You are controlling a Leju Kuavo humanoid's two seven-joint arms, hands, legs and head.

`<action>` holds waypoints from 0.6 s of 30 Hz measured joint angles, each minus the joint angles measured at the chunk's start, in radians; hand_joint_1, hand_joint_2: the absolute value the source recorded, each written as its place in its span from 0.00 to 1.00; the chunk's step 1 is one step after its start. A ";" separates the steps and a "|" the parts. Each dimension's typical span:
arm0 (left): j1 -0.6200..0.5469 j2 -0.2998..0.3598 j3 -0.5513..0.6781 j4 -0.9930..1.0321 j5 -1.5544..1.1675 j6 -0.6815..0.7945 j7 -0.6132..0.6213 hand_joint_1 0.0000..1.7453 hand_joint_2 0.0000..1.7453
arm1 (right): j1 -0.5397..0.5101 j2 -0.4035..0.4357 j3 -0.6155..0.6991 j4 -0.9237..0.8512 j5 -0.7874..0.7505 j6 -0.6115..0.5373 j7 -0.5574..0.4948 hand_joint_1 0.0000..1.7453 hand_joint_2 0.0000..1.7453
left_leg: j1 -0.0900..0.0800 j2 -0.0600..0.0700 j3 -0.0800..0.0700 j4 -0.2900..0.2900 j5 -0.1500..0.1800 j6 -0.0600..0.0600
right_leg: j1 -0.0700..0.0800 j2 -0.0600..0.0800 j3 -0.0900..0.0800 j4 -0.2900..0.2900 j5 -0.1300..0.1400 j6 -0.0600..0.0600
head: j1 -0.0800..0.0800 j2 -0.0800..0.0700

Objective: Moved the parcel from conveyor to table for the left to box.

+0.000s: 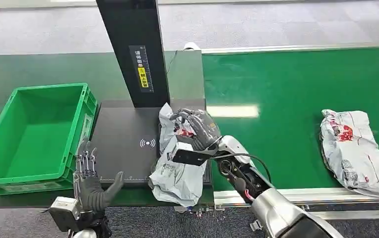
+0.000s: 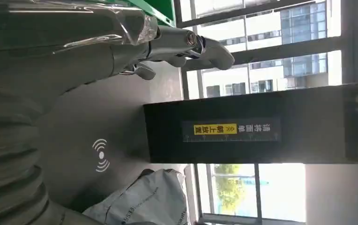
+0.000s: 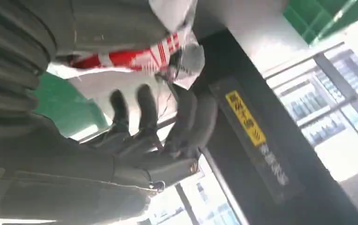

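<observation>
A crumpled grey parcel (image 1: 177,171) with red print lies on the right edge of the black scanner plate (image 1: 123,144), its lower end hanging over the table's front edge. My right hand (image 1: 200,128) lies on its upper part, fingers open, and is letting go of it. The right wrist view has the parcel (image 3: 130,58) between the thumb and the dark fingers (image 3: 144,110) of my right hand (image 3: 144,140). My left hand (image 1: 91,181) stands open with fingers up at the plate's front left corner, apart from the parcel. In the left wrist view its fingers (image 2: 186,44) are bare, with the parcel (image 2: 144,201) beyond.
An empty green crate (image 1: 33,129) stands left of the plate, close to my left hand. A black post (image 1: 133,49) with a yellow label rises behind the plate. On the green conveyor (image 1: 286,99) at the right lies a second grey parcel (image 1: 356,148).
</observation>
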 measured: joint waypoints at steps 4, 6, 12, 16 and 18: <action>-0.001 0.000 -0.008 0.003 0.000 0.000 0.000 0.00 1.00 | 0.027 -0.006 -0.031 -0.035 -0.009 -0.027 -0.026 0.00 1.00 | 0.000 0.000 0.000 0.000 0.000 0.000 | 0.000 0.000 0.000 0.000 0.000 0.000 | 0.000 0.000; 0.000 0.000 -0.012 0.003 0.000 0.000 0.000 0.00 1.00 | 0.043 -0.008 -0.047 -0.055 -0.030 -0.044 -0.049 0.00 1.00 | 0.000 0.000 0.000 0.000 0.000 0.000 | 0.000 0.000 0.000 0.000 0.000 0.000 | 0.000 0.000; -0.002 0.002 -0.037 0.006 -0.021 -0.007 -0.003 0.00 1.00 | 0.116 -0.024 -0.134 -0.175 -0.279 0.046 -0.088 0.00 1.00 | 0.000 0.000 0.000 0.000 0.000 0.000 | 0.000 0.000 0.000 0.000 0.000 0.000 | 0.000 0.000; -0.002 0.005 -0.043 0.012 -0.023 -0.006 -0.003 0.00 1.00 | 0.158 -0.039 -0.219 -0.231 -0.484 0.241 -0.060 0.00 1.00 | 0.000 0.000 0.000 0.000 0.000 0.000 | 0.000 0.000 0.000 0.000 0.000 0.000 | 0.000 0.000; 0.001 0.006 -0.042 0.012 -0.024 -0.003 -0.003 0.00 1.00 | 0.187 -0.050 -0.264 -0.259 -0.531 0.298 -0.026 0.00 1.00 | 0.000 0.000 0.000 0.000 0.000 0.000 | 0.000 0.000 0.000 0.000 0.000 0.000 | 0.000 0.000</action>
